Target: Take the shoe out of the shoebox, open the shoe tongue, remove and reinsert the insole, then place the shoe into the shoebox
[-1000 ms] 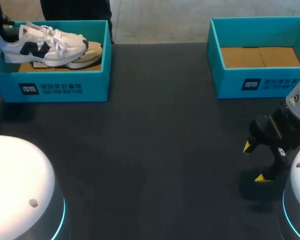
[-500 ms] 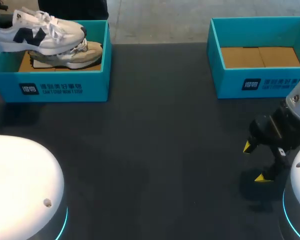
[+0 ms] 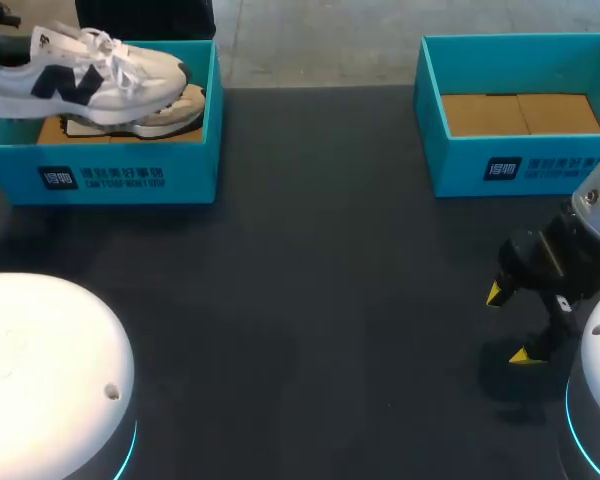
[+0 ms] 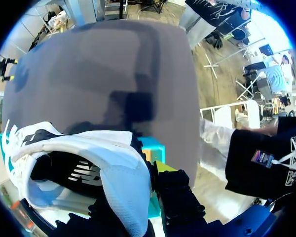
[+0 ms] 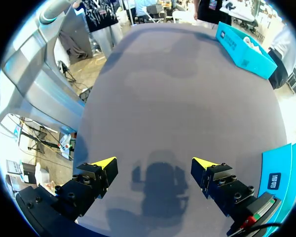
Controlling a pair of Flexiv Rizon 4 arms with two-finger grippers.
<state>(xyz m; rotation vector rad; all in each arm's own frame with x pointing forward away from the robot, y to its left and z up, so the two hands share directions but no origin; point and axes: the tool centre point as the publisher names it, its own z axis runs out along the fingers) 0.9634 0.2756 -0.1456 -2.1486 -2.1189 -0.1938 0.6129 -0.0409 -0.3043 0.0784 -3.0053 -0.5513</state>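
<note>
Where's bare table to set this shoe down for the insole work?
The broad table between the left shoebox and right shoebox is bare, through to the near edge. Crowded: the left shoebox, with a second shoe below the held shoe, and the corner by the open right gripper.

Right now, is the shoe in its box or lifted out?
Lifted: the shoe hangs above the box, heel in the left claw.

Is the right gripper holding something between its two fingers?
No, the right gripper is open, with only the dark table showing between its yellow tips.
</note>
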